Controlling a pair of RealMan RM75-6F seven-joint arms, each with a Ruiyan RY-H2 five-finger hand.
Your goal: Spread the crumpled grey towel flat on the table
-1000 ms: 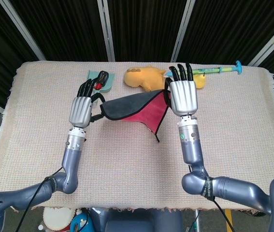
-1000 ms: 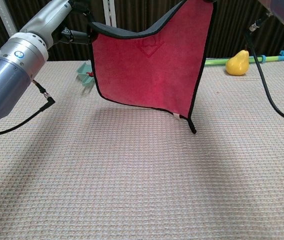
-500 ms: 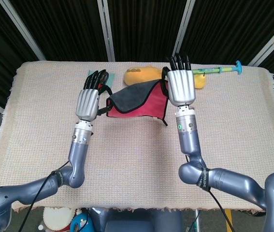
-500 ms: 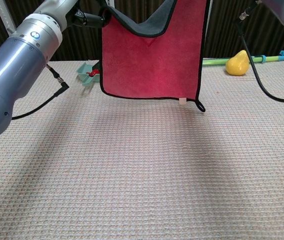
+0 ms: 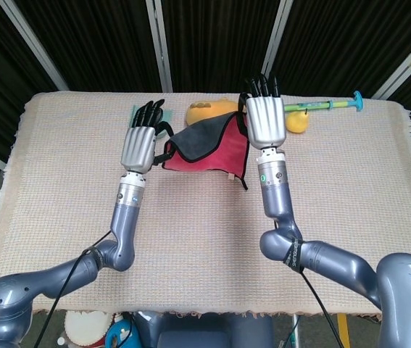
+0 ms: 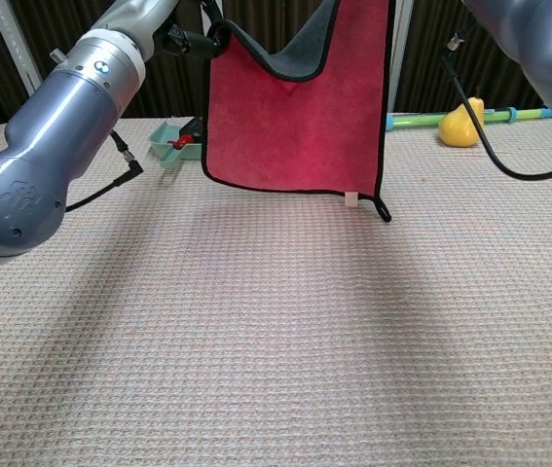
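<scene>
The towel (image 5: 206, 148), grey on one face and red on the other, hangs in the air between my two hands. My left hand (image 5: 141, 142) grips its left top corner and my right hand (image 5: 264, 119) grips its right top corner. In the chest view the towel (image 6: 295, 126) faces me red side out, with a grey fold sagging along the top and its lower edge level just above the table. A black loop and a white tag dangle at its lower right corner. The dark fingers (image 6: 186, 41) of my left hand and my left forearm show in that view.
Behind the towel lie a yellow plush toy (image 5: 206, 111), a yellow pear (image 6: 460, 125) and a green and blue stick (image 5: 332, 106). A teal tray (image 6: 166, 143) with a red item sits at the back left. The beige woven tablecloth (image 6: 276, 341) covers the table.
Both hands have risen and drawn closer together toward the back of the table. The towel has lifted with them, and its lower edge has gone from slanted to level.
</scene>
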